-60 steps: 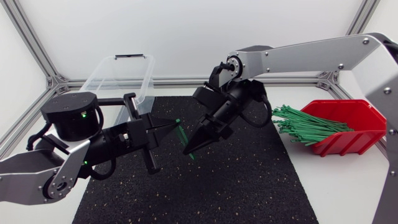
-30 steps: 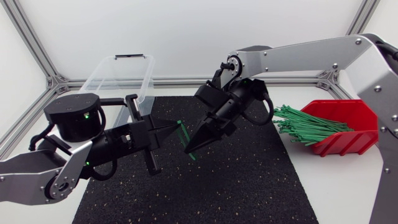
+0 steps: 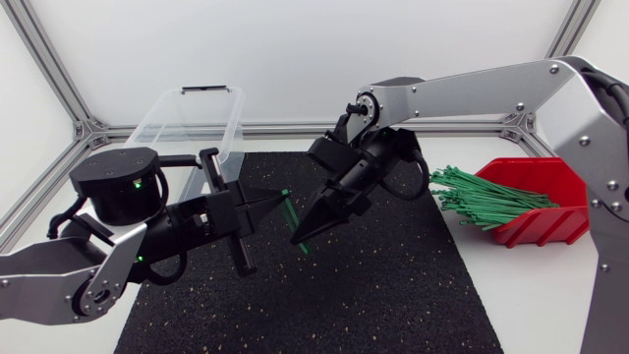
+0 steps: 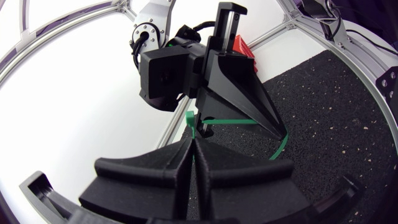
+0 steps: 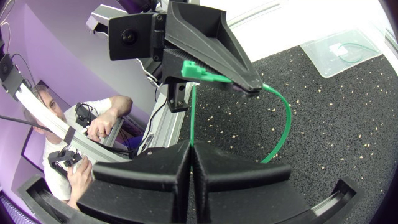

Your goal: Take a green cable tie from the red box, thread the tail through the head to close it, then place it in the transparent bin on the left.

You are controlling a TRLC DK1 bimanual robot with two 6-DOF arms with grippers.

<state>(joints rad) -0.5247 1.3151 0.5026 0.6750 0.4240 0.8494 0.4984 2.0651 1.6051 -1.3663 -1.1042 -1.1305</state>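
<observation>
Left gripper (image 3: 267,203) and right gripper (image 3: 298,237) both clamped on the bowed green plastic cable tie (image 5: 198,70). Risk: springy tail skews past the head slot if either grip slips.

The head camera sits high above the table (image 3: 550,295). It looks down from far off on the whole black mat (image 3: 393,285). The left wrist camera sits right behind the left gripper (image 4: 193,144), very close. It faces the right gripper (image 4: 280,130) and the red box (image 4: 242,45). The right wrist camera sits just behind the right gripper and faces the other way, toward the transparent bin (image 5: 323,59). All three see the green cable tie (image 3: 288,208) and the mat.
</observation>
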